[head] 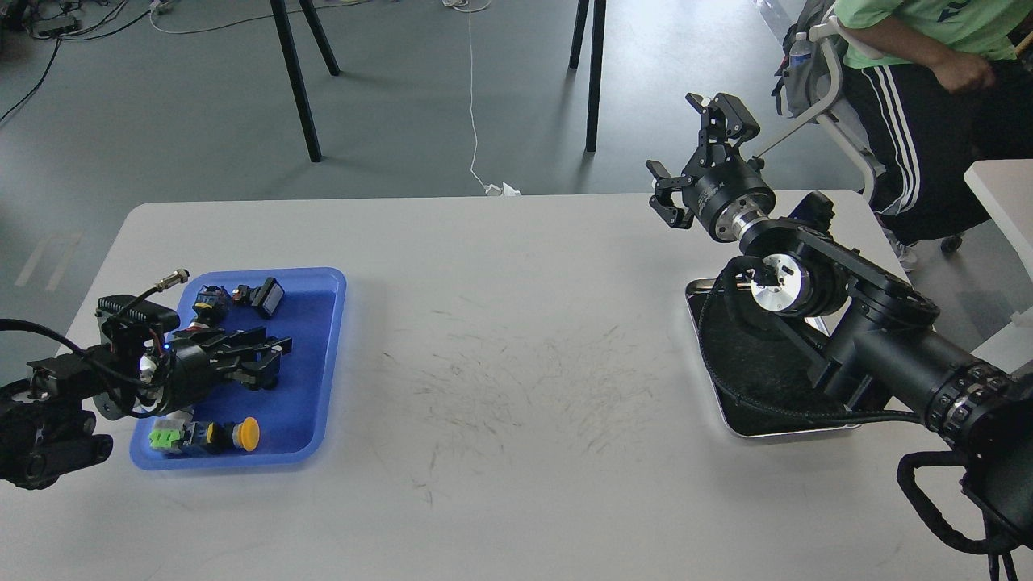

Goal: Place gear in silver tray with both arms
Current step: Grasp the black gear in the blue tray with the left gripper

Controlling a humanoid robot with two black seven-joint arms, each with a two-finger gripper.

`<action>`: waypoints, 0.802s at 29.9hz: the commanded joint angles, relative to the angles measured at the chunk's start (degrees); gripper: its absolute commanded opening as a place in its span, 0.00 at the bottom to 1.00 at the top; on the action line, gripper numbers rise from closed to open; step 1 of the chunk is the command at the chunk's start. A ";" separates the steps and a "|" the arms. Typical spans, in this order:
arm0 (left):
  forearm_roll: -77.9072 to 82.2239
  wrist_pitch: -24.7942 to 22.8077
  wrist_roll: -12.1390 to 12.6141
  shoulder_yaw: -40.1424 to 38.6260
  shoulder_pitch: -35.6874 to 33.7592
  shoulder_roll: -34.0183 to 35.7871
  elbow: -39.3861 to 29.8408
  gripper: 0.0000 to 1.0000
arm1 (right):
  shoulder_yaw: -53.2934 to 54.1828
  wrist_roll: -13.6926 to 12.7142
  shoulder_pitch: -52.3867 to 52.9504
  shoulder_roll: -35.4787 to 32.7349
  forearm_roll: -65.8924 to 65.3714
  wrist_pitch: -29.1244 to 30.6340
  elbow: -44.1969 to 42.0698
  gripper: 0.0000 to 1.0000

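While my left gripper (270, 359) reaches low into the blue tray (323, 355), its dark fingers blur against the parts beneath, so I cannot tell whether they are spread or pinching something; around it lie a yellow-capped button (246, 433), a green-and-white switch (168, 440) and a black switch (268, 296); a clean pick probably calls for settling on one piece and lifting straight up, clear of the tray's raised rim; my right gripper (696, 161) hangs spread wide and empty near the table's far edge, its arm lying across the silver tray (787, 432), which sits well apart on the table (516, 339); the scuffed middle between trays offers open room, though that arm should clear the tray's mouth first.
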 commanded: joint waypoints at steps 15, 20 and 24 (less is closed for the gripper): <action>-0.19 0.45 0.00 -0.10 0.17 0.39 -0.40 0.25 | 0.00 0.00 0.03 0.01 0.00 0.00 0.00 0.99; -0.54 0.54 0.00 -0.10 -0.01 0.83 -0.58 0.22 | 0.00 0.00 0.03 0.01 0.00 0.00 -0.09 0.99; -0.63 0.89 0.00 -2.55 -0.18 3.19 -1.89 0.21 | 0.00 0.00 -0.06 0.01 0.00 0.00 -0.09 0.99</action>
